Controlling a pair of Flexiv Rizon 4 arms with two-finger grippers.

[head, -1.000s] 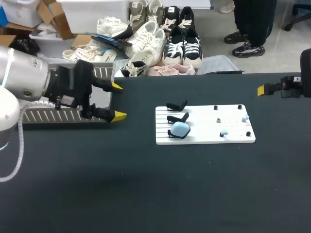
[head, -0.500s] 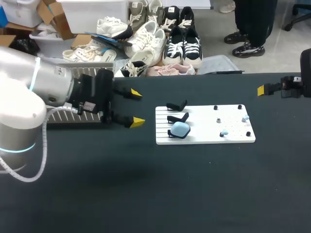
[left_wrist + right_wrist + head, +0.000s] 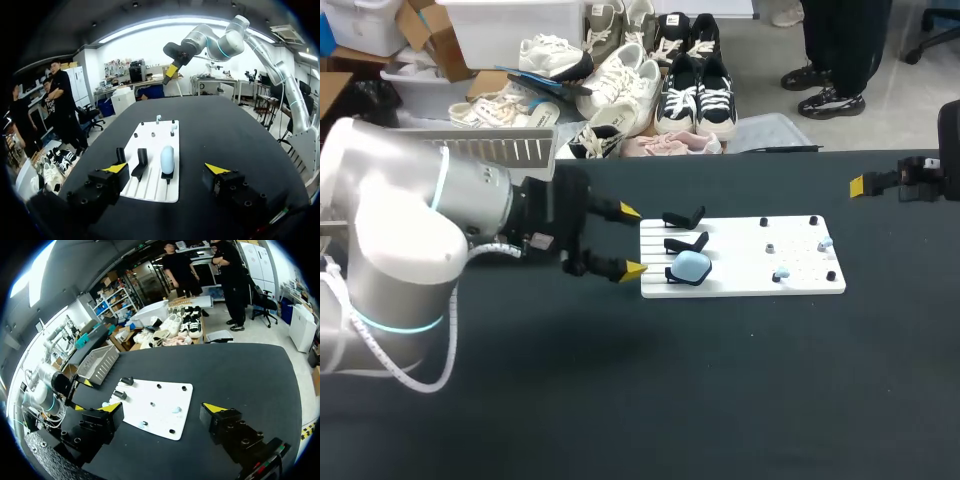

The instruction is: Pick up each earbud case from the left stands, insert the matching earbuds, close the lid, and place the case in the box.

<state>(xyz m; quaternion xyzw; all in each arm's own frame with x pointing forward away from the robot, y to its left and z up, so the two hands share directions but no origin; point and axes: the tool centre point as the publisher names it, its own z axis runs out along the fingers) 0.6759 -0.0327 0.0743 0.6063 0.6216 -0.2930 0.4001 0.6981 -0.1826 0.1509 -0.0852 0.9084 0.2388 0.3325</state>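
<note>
A pale blue earbud case (image 3: 691,265) sits shut on the nearest of three black stands at the left end of the white board (image 3: 740,283). The other two stands (image 3: 685,217) are bare. Two pale blue earbuds (image 3: 826,242) (image 3: 781,273) rest at the board's right end. My left gripper (image 3: 632,240) is open just left of the board, level with the stands. In the left wrist view the case (image 3: 167,159) lies just ahead of the open left gripper (image 3: 165,169). My right gripper (image 3: 865,186) hovers far to the right, and the right wrist view shows it (image 3: 162,407) open and holding nothing.
A grey slotted basket (image 3: 490,146) stands at the table's back left, partly hidden behind my left arm. Several small black pegs (image 3: 813,220) stick up from the right part of the board. Bare black tabletop (image 3: 740,390) stretches in front of the board.
My left arm has swung right, from in front of the basket to the board's left edge, its gripper staying open. The right arm has not moved.
</note>
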